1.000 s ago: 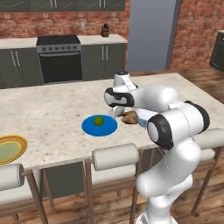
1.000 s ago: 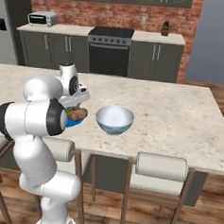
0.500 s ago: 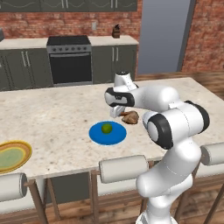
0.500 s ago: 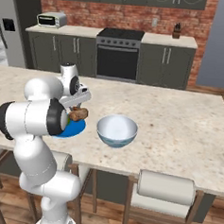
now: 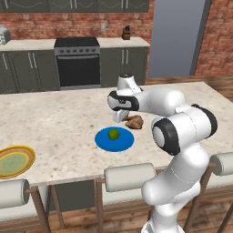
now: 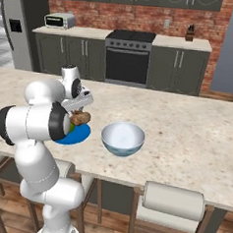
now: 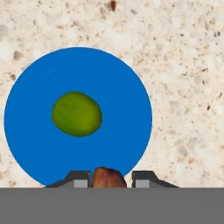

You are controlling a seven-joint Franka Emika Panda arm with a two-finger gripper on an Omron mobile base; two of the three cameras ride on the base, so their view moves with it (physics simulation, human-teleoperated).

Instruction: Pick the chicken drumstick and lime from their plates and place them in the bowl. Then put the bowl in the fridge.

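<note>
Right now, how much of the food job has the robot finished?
Done: the chicken drumstick is off its plate, gripped by the gripper. In hand: carrying it, not yet over the bowl, which looks empty. Left: drop it in, move the lime off the blue plate, then put the bowl in the fridge.

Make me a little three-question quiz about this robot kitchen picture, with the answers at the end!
1. True or false: the small round green lime lies on the flat bright blue plate.
2. What is the two-finger gripper shut on?
A. the lime
B. the brown lumpy chicken drumstick
C. nothing
3. Fill in: the rounded pale blue-white bowl stands on the speckled stone counter and has ______ inside it.

Key:
1. True.
2. B. The drumstick sits between the fingertips in the hand view and hangs above the counter in the base views.
3. Nothing: neither food is in it yet.
</note>
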